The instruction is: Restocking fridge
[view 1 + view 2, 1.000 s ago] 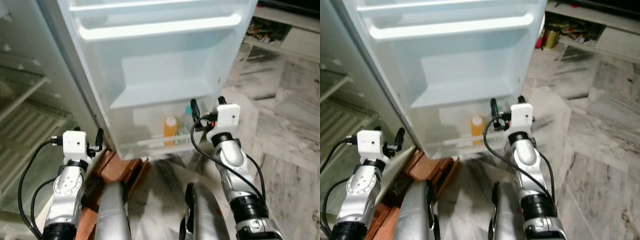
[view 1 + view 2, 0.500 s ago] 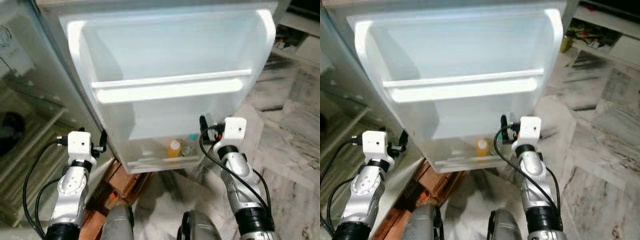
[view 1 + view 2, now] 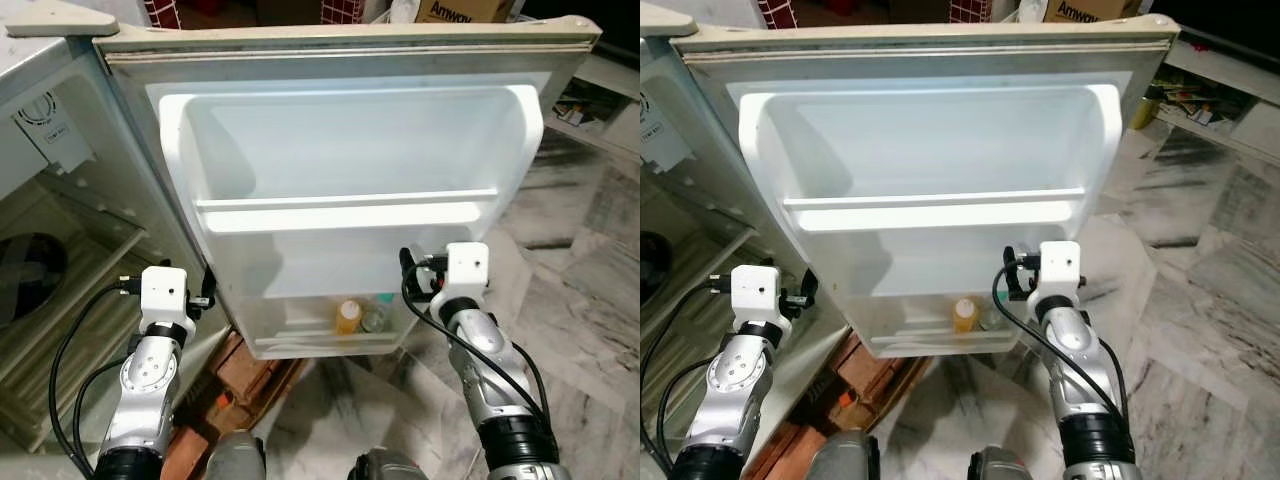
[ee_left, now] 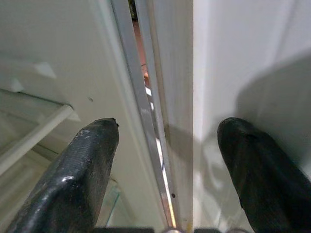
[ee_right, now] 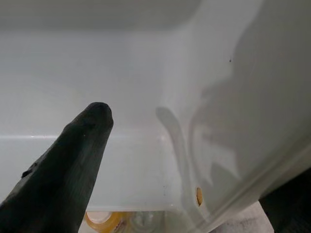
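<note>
White moulded plastic lines the open fridge door point(image 3: 350, 180), which stands wide before the robot with one long shelf rail across its middle and a clear bin along its bottom edge. In that lowest door bin stand a small orange bottle with a pale cap point(image 3: 347, 317) and, just beside it toward the robot's right, a small clear jar with a teal lid point(image 3: 377, 316); the upper door shelf holds nothing visible. The left gripper point(image 4: 167, 145) is raised at the hinge side of the door, its two black fingers point(image 4: 77, 174) spread wide with the door's edge and grey seal between them, gripping nothing. The right gripper point(image 3: 405, 272) is held up at the door's outer lower corner, near the jar; its wrist view shows one black finger point(image 5: 63, 165) against the white inner wall, the other at the frame's far corner, so the fingers stand apart and empty. Wire fridge shelves point(image 3: 70, 300) lie to the robot's left, red bricks point(image 3: 245, 365) under the door, and grey veined marble floor point(image 3: 580, 300) to the right
</note>
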Robot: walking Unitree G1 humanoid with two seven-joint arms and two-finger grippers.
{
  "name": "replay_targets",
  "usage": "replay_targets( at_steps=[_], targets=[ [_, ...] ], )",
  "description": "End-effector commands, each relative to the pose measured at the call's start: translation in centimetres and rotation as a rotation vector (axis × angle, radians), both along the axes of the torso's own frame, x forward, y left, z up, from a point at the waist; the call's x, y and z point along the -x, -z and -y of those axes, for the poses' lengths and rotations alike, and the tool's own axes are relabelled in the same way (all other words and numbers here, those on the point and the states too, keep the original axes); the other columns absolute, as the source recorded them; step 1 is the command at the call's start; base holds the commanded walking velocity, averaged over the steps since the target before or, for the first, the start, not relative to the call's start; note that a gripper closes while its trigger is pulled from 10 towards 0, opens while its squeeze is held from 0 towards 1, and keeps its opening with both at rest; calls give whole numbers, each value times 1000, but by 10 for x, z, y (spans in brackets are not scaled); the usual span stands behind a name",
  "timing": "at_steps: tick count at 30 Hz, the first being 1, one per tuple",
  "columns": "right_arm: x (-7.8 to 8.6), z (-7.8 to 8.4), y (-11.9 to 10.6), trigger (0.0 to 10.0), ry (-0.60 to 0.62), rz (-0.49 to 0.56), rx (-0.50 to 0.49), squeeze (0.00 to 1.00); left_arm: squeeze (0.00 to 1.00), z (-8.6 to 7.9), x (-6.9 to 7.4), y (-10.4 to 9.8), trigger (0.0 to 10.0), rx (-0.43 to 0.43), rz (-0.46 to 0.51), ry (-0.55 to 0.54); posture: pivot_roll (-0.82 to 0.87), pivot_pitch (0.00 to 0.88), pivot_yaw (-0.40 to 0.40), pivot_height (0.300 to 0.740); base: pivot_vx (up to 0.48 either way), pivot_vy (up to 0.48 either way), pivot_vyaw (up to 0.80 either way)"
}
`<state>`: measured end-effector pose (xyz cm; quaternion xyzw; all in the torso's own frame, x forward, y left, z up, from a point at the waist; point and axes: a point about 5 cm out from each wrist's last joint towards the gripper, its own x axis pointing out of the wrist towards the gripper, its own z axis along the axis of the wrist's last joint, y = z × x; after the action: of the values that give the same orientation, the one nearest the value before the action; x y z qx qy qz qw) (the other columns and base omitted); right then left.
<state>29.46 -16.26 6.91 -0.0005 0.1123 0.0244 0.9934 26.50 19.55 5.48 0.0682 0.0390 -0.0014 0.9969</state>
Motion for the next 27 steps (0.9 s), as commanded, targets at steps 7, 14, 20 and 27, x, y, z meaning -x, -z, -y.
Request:
replay_targets(
  at_steps=[7, 14, 20, 27],
  targets=[
    [-10, -10, -11, 10000, -55, 26, 72, 0, 0, 3, -2, 1, 10000, -1, -5, -9, 44, 81, -25, 740, -289, -382, 0],
    [-12, -19, -21, 10000, -95, 92, 70, 0, 0, 4, -2, 1, 10000, -4, -14, -3, 46, 84, -24, 740, -295, -379, 0],
    [-9, -19, -15, 10000, -123, 42, 19, 0, 0, 4, -3, 2, 10000, -9, -20, -3, 48, 87, -21, 740, -301, -374, 0],
    [-12, -22, -18, 10000, -118, 90, 78, 0, 0, 6, -3, 3, 10000, -11, -27, 13, 47, 88, -19, 740, -245, -378, 0]
  ],
)
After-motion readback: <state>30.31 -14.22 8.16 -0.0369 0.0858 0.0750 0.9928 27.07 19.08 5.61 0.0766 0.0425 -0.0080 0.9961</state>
